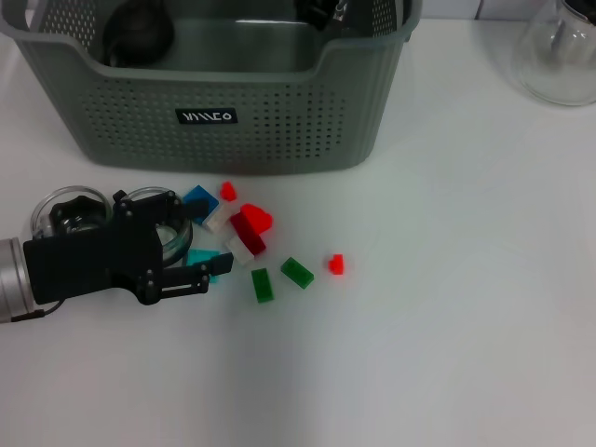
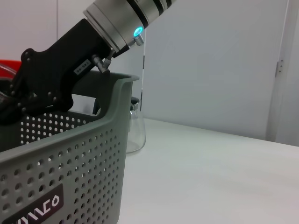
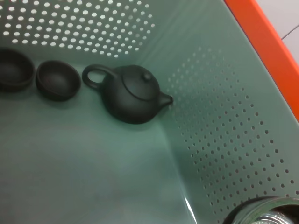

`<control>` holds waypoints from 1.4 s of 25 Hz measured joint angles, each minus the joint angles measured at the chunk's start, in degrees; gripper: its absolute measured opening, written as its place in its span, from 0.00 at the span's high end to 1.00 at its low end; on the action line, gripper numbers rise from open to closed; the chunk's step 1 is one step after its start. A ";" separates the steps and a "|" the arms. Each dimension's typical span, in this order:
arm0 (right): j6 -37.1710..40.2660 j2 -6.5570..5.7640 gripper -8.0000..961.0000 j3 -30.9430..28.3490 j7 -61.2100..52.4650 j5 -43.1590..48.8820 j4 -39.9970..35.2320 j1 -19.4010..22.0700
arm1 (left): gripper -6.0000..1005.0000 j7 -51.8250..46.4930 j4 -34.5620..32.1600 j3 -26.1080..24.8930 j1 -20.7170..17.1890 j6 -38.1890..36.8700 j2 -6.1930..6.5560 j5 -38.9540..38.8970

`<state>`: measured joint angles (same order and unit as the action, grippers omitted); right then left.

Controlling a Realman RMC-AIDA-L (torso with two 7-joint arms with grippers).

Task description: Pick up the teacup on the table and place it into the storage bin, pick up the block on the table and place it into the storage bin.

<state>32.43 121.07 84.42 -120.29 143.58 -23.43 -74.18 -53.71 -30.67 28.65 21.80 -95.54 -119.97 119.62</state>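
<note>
A dark teapot (image 3: 133, 99) and 2 small bowls (image 3: 58, 80) sit inside the storage bin (image 1: 279, 121), while the left gripper (image 1: 207, 244), jaws open, hovers above scattered blocks (image 1: 247, 233) with a teal one among them.

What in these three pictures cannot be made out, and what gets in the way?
- Head view: the storage bin's far part and the right hand are cut off by the top edge.
- Head view: the left hand covers much of the glass cups and a teal block.
- Left wrist view: the bin wall hides its contents.
- Right wrist view: a glass item is cut off at the corner.
</note>
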 joint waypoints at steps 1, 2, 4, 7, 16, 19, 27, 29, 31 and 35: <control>0.06 0.01 0.94 0.01 -0.02 -0.24 -0.02 0.04 | 0.22 0.00 0.00 0.00 0.00 0.00 0.00 0.00; 0.12 0.01 0.94 0.02 -0.03 -0.38 -0.02 0.05 | 0.22 0.00 0.00 0.00 0.00 0.00 0.00 0.00; 0.25 0.02 0.94 0.03 -0.03 -0.57 -0.02 0.10 | 0.22 0.00 0.00 0.00 0.00 0.00 0.00 0.00; 0.30 0.03 0.94 0.05 -0.30 -0.58 -0.03 0.24 | 0.22 0.01 0.00 0.00 0.00 0.00 0.00 0.00; 1.98 -0.20 0.70 0.04 -1.73 -0.57 -4.05 2.00 | 0.22 0.01 0.00 0.00 -0.22 -0.10 0.00 0.00; 4.72 -0.39 0.55 0.05 -2.72 -0.52 -11.26 4.82 | 0.22 0.01 0.00 0.00 -0.44 -0.46 0.03 0.00; 13.82 -0.59 0.39 0.02 -6.30 -0.60 -42.74 17.59 | 0.22 -0.03 0.00 0.00 -0.71 -0.73 0.25 0.00; 17.21 -0.57 0.32 0.08 -7.47 -1.90 -51.84 21.63 | 0.22 -0.20 0.00 -0.12 -0.71 -1.03 0.33 0.00; 19.89 -0.62 0.24 0.06 -7.72 -5.23 -59.23 25.75 | 0.22 -0.39 0.00 -0.46 -0.71 -1.34 0.36 0.00; 24.78 -0.87 0.11 -0.98 -4.89 -17.44 -70.88 35.33 | 0.22 -0.83 -0.02 -3.51 -0.80 -3.38 0.76 0.00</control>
<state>57.21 120.20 83.44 -125.19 126.14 -94.30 -38.85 -54.54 -30.69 25.14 21.00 -98.92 -119.21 119.62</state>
